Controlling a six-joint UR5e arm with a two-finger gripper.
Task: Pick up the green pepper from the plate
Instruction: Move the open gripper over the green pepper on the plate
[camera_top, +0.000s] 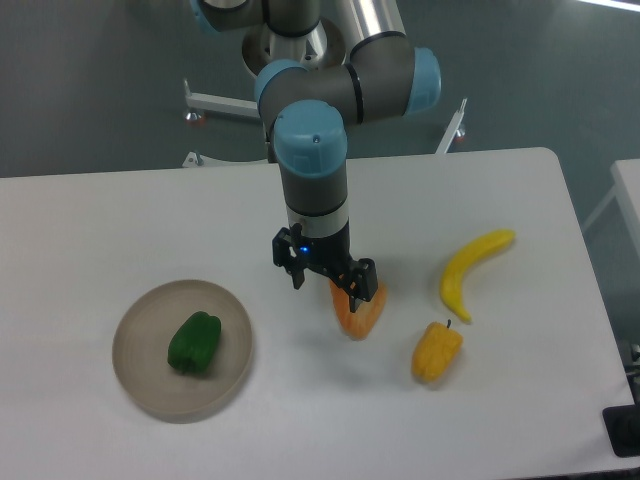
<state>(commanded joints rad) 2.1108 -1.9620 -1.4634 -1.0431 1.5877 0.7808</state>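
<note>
Glossy dark-green pepper (195, 343), lumpy, lying on beige plate (140, 388).

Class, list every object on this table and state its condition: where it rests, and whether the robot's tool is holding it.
Glossy dark-green pepper: lying on plate, unheld.
Round beige plate: flat on table.
Orange wedge-shaped piece: on table, partly behind tool.
Yellow-orange pepper: on table, untouched.
Yellow banana: on table, untouched.
Tool: open, holding nothing.
</note>
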